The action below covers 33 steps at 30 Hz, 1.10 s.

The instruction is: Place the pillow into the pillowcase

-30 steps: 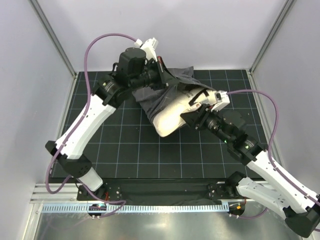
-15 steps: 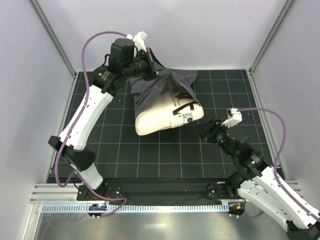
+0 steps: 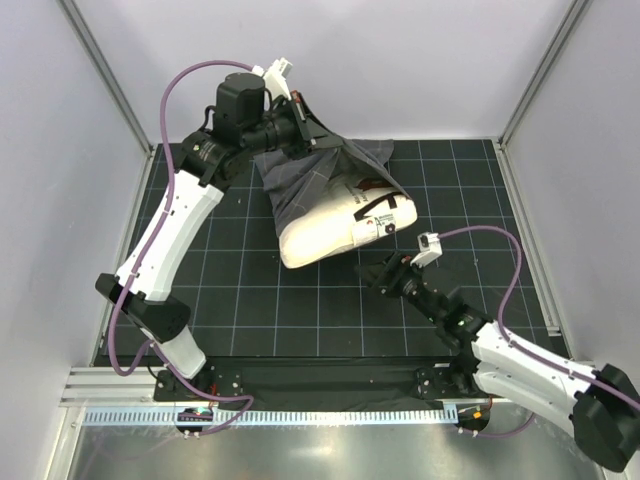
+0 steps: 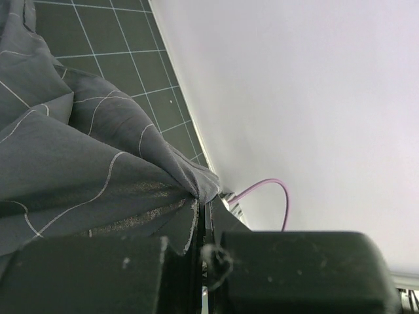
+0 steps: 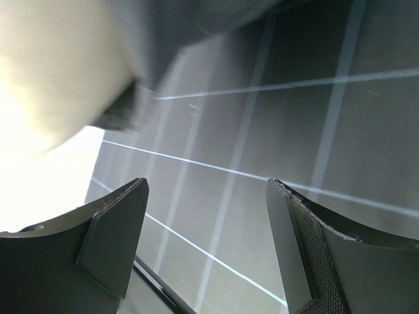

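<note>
While the left end effector (image 3: 308, 132) is clamped on the far edge of the dark grey checked fabric pillowcase (image 3: 298, 182), the right end effector (image 3: 372, 275) sits spread apart and empty, just near-right of the cream-white soft pillow (image 3: 318, 230), which is half inside that case, on the black gridded desk (image 3: 250, 300).

Matt grey cloth pillowcase (image 3: 300, 185), soft cream pillow (image 3: 315, 238), matt black table (image 3: 230, 295).
</note>
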Motion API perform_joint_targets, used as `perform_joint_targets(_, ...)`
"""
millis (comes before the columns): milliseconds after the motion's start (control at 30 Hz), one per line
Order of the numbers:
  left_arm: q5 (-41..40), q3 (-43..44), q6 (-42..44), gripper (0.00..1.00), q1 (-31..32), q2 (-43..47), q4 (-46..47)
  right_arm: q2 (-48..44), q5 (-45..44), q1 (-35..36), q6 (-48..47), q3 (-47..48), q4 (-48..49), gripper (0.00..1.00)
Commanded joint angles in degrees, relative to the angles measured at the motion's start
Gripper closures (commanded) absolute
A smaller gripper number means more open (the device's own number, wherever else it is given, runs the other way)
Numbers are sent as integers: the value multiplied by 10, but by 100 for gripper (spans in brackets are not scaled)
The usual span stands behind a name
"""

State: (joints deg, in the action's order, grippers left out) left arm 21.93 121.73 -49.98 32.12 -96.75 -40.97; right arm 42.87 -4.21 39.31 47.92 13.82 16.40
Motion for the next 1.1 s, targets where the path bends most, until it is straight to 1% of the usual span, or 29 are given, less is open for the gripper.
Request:
perform_joint_targets(0, 35, 27, -18, 100, 0, 52, 82, 44, -41, 30, 2, 38, 173, 21)
perform_joint_targets(67, 36, 24, -19, 100, 0, 53, 83, 76, -62, 45, -4, 54, 187, 20)
perform_joint_targets(200, 42, 14, -23, 100, 0, 58, 88, 128, -108, 48, 9, 109, 160, 20)
perform_joint_targets(267, 43, 9, -25, 100, 0, 65, 92, 145, -130, 48, 9, 120, 171, 20)
perform_joint_targets(300, 43, 6, -26, 100, 0, 68, 94, 161, -139, 48, 9, 128, 175, 22)
perform_joint_targets(367, 46, -1, -27, 100, 1, 75, 98, 178, -178, 48, 15, 142, 158, 27)
perform_joint_targets(500, 57, 3, -33, 100, 2, 81, 99, 233, -223, 47, 19, 210, 101, 41)
perform_joint_targets(533, 58, 9, -36, 100, 2, 82, 99, 254, -229, 47, 21, 218, 94, 46)
perform_joint_targets(633, 64, 12, -40, 100, 2, 89, 99, 272, -247, 46, 18, 232, 103, 52)
perform_joint_targets(700, 65, 13, -41, 100, 2, 97, 99, 277, -250, 42, 16, 245, 95, 59)
perform_joint_targets(733, 65, 12, -40, 100, 2, 101, 99, 275, -241, 39, 10, 248, 93, 75)
perform_joint_targets(767, 63, 12, -40, 100, 2, 104, 99, 264, -230, 34, 6, 252, 87, 88)
perform_joint_targets(800, 63, 13, -38, 100, 1, 106, 99, 253, -217, 33, 0, 258, 81, 96)
perform_joint_targets(900, 54, 30, -27, 100, -4, 103, 86, 181, -152, 31, -19, 281, 63, 96)
perform_joint_targets(933, 54, 40, -27, 100, -9, 99, 75, 165, -109, 31, -36, 296, 51, 96)
perform_joint_targets(967, 58, 53, -31, 100, -16, 94, 71, 149, -84, 31, -46, 316, 16, 96)
perform_joint_targets(1000, 63, 80, -37, 100, -36, 90, 71, 121, -63, 31, -55, 369, -8, 96)
perform_joint_targets(1033, 69, 96, -44, 100, -49, 78, 71, 111, -45, 30, -64, 400, -31, 96)
perform_joint_targets(1067, 85, 111, -67, 100, -60, 73, 77, 100, -14, 29, -79, 468, -82, 96)
